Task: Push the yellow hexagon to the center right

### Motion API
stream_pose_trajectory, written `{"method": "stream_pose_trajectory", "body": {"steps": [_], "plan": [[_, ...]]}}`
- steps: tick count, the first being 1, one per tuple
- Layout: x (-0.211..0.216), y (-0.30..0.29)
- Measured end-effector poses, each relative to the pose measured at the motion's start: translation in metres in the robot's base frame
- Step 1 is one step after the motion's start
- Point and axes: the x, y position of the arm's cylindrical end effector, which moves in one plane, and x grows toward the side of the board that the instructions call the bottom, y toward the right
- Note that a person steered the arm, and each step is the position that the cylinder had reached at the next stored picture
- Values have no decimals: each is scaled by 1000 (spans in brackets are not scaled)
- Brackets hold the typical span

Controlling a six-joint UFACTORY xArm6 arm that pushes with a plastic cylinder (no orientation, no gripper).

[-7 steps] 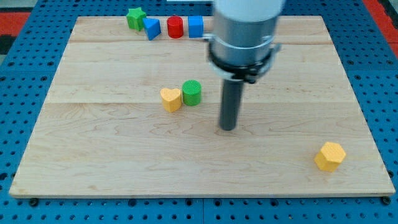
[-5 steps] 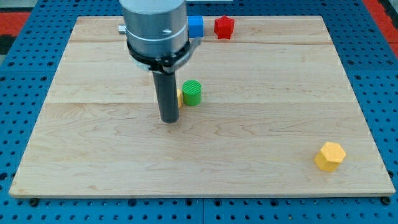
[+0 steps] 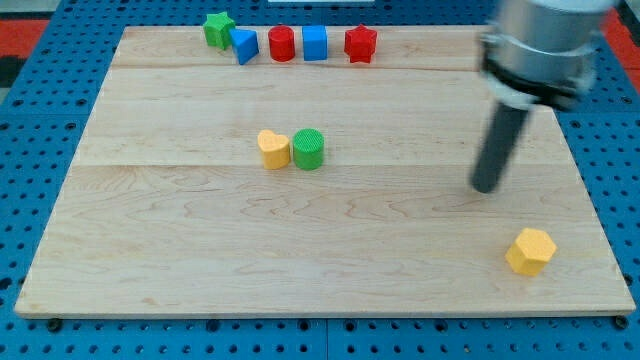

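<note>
One pale wooden board [image 3: 200, 250] lies on a blue pegboard table [image 3: 30, 150] and carries eight small blocks. My tip [image 3: 486, 187] ends a dark rod with no jaws and holds nothing; it stands near the yellow hexagon [image 3: 530, 251], above and to its left, not touching. The hexagon sits at the view's bottom right. Mid-board, one yellow heart [image 3: 273, 149] touches one green cylinder [image 3: 309, 149]. Along the top: one green star [image 3: 218, 28], perhaps; two blue blocks [image 3: 243, 45] [image 3: 315, 43]; two red blocks [image 3: 282, 44] [image 3: 360, 44].
</note>
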Motion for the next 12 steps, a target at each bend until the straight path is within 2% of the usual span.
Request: {"method": "stream_pose_trajectory", "body": {"steps": [1, 2, 3, 4, 6, 8, 9, 12], "plan": [[53, 75], [122, 92], [127, 30], [110, -15], [59, -7], [41, 30], [24, -8], [-22, 18]]}}
